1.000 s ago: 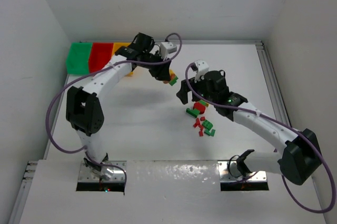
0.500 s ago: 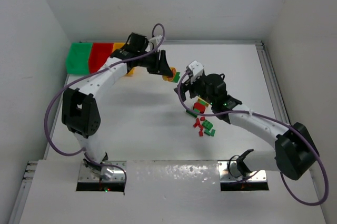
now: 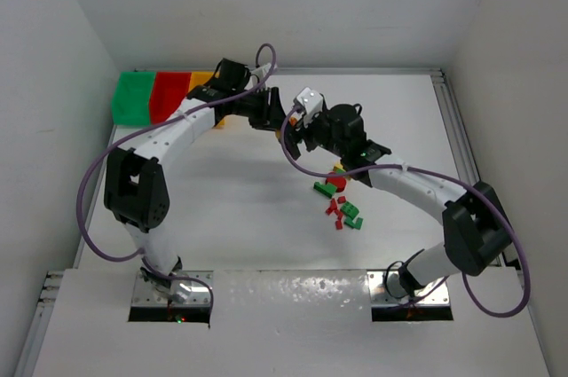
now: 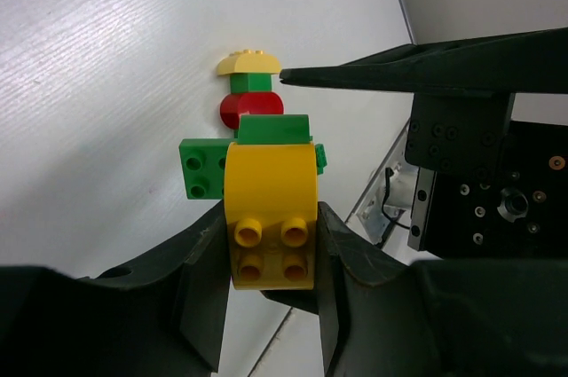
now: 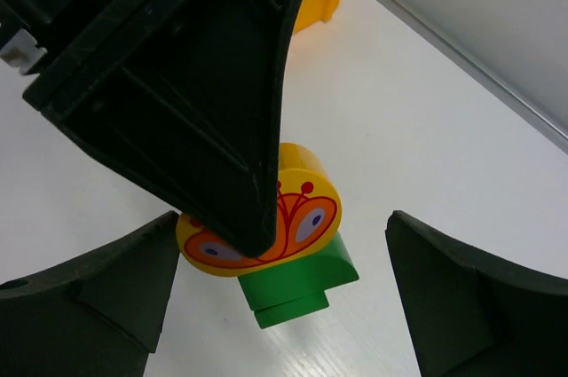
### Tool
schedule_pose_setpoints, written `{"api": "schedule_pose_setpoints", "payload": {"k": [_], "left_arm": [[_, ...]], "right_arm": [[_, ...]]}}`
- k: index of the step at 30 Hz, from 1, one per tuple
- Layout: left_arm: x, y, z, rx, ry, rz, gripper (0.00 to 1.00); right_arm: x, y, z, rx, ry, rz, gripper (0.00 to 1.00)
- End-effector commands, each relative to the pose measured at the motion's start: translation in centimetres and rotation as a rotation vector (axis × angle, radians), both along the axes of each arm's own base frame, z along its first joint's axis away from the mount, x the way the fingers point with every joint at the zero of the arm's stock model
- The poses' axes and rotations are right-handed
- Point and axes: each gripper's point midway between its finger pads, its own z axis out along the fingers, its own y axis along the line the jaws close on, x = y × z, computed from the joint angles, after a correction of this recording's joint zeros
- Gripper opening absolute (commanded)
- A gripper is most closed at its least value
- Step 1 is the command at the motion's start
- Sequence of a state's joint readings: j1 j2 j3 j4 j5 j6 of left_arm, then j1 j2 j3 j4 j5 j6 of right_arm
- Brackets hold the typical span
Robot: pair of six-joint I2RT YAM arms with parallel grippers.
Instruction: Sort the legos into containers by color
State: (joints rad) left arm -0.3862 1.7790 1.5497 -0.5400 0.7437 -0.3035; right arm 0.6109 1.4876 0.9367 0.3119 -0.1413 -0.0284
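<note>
Risk: the yellow brick (image 4: 271,208) could be twisting out of the left grip, or dropping, if the right jaws are closing off-centre on the green brick (image 5: 297,286) and tugging.
Bins (image 3: 166,98): green, red and yellow are sitting in a row at the far left; their contents are not showing, and the left arm (image 3: 182,129) is covering part of the yellow one.
Left gripper (image 4: 271,253): is pinching the yellow brick, with the green brick stuck to it.
Right gripper (image 5: 284,293): its jaws are standing wide, flanking the green brick without touching it.
Legos (image 3: 342,204): red and green pieces are lying loose, right of centre.
</note>
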Motion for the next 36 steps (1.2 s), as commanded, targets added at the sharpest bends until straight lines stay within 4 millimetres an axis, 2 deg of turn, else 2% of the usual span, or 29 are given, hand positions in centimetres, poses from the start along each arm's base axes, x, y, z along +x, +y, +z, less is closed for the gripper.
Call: {"api": "schedule_pose_setpoints", "payload": {"k": [1,6,9,15,19,25,29,33,34,36], "left_arm": [[0.6,-0.3,3.6,-0.058,-0.100,-0.008,0.00],[1.0,-0.4,4.1,-0.058,-0.124,-0.012,0.00],[1.1,-0.4,4.0,-0.048,-0.133,-0.023,0.00],[0.4,-0.2,3.0,-0.036,-0.107,-0.036,0.00],[0.0,-0.3,2.8,-0.034,-0.100,-0.043,0.00],[-0.1,-0.3,2.9,-0.030,-0.105,-0.048,0.00],[-0.2,-0.2,2.6,-0.018,-0.101,-0.050,0.00],[0.1,-0.3,3.1,-0.026,-0.114,-0.049,0.00],[0.2,-0.4,3.4,-0.028,-0.122,-0.049,0.00],[0.3,-0.3,3.4,-0.024,-0.127,-0.047,0.00]], "right_arm": [[-0.3,0.0,0.9,-0.031,-0.038,0.039,0.95],[-1.4,-0.2,0.0,-0.081,0.022,0.080,0.85],[-1.9,-0.2,-0.4,-0.087,0.027,0.099,0.87],[-0.9,0.3,0.2,-0.062,-0.008,0.084,0.88],[0.0,0.4,0.4,-0.080,-0.031,0.071,0.84],[0.2,-0.1,-0.4,-0.144,-0.036,0.073,0.76],[1.0,-0.7,-0.3,-0.180,-0.060,0.037,0.83],[0.9,-0.4,-0.5,-0.204,-0.045,0.069,0.71],[0.8,-0.3,-0.5,-0.203,-0.042,0.073,0.61],[0.6,-0.2,-0.5,-0.194,-0.041,0.078,0.53]]}}
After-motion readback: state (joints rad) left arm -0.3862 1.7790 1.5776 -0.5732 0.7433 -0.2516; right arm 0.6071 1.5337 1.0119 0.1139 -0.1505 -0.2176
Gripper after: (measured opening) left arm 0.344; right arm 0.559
